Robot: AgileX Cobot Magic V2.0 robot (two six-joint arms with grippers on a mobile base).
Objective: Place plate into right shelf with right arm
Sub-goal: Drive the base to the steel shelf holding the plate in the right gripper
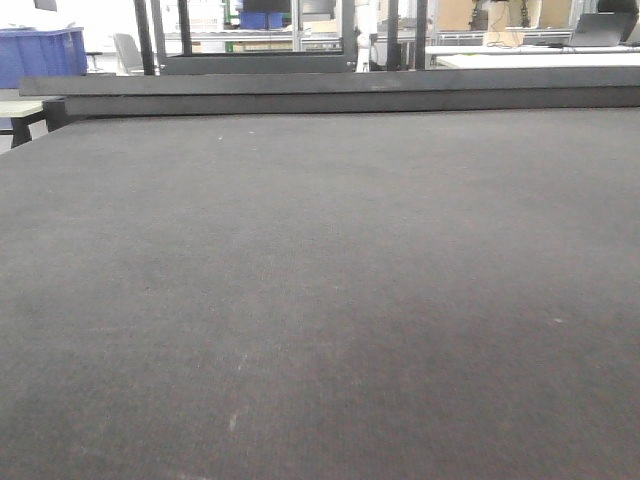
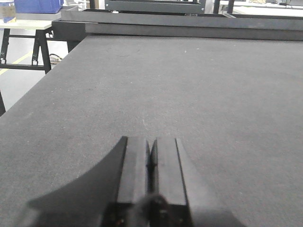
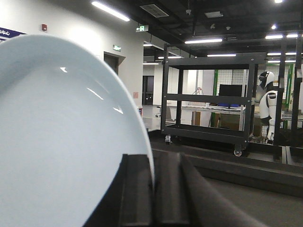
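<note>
Plate (image 3: 61, 142): pale-blue, rim clamped in right pincer (image 3: 154, 163). Left pincer (image 2: 151, 144): fingers together, empty, low over grey worktop (image 2: 213, 94), facing its far edge.

We lose plate (image 3: 61, 142) past left and bottom edges; lower rim hidden behind right tool (image 3: 153, 163). Left tool (image 2: 151, 144) base cut by bottom edge. Blue bin (image 1: 40, 55) cropped at left; we can't tell contents.

The pale blue-white round plate (image 3: 61, 142), glossy and plain, stands nearly on edge, filling the right wrist view's left side, its rim pinched in the right gripper (image 3: 152, 163).
</note>
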